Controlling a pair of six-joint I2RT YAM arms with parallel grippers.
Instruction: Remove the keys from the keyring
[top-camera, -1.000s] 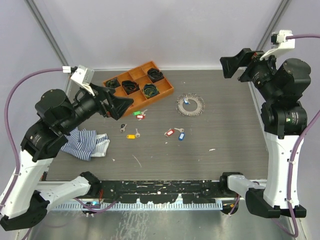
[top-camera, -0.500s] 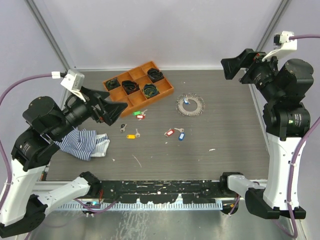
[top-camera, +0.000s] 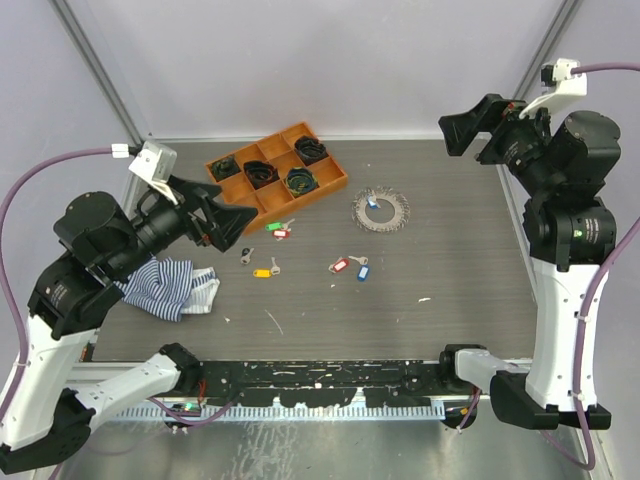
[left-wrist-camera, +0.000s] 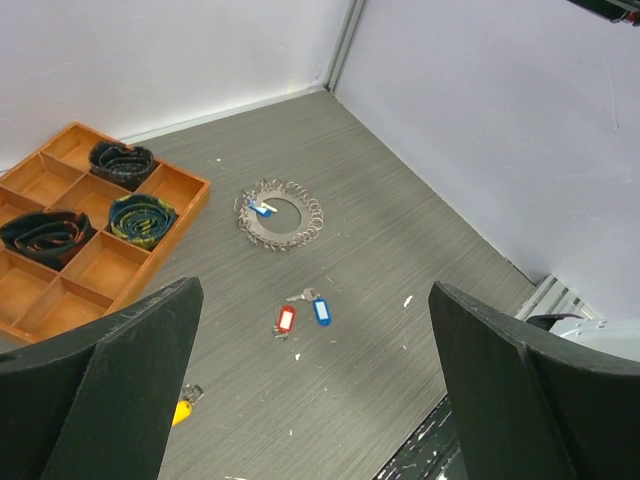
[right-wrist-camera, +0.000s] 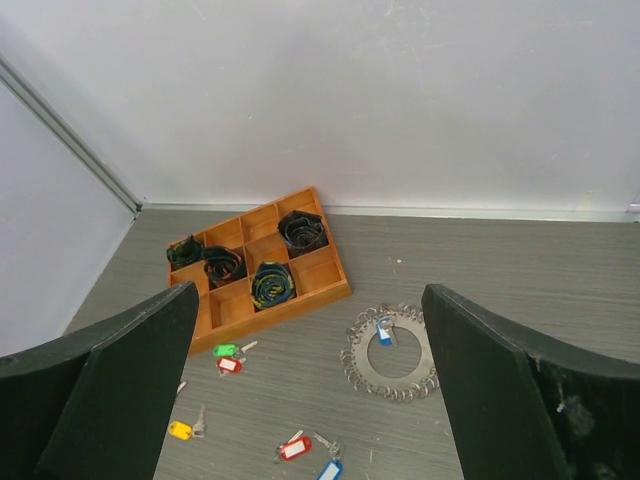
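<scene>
Both arms aloft, left gripper (top-camera: 236, 222) spread wide and empty, right gripper (top-camera: 458, 134) likewise wide, holding nothing, keyring (top-camera: 380, 210) lay flat on table (top-camera: 470, 260), coloured-tagged keys (top-camera: 350, 267) scattered near it.

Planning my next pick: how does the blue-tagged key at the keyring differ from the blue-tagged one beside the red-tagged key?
The ring-side blue key lies on the inner edge of the keyring, apparently not yet off; the loose blue key lies on the table, clear of it. The ring-side blue key has no tagged neighbour; the loose blue key sits beside the red-tagged key. Both lie flat with blue tags.
</scene>
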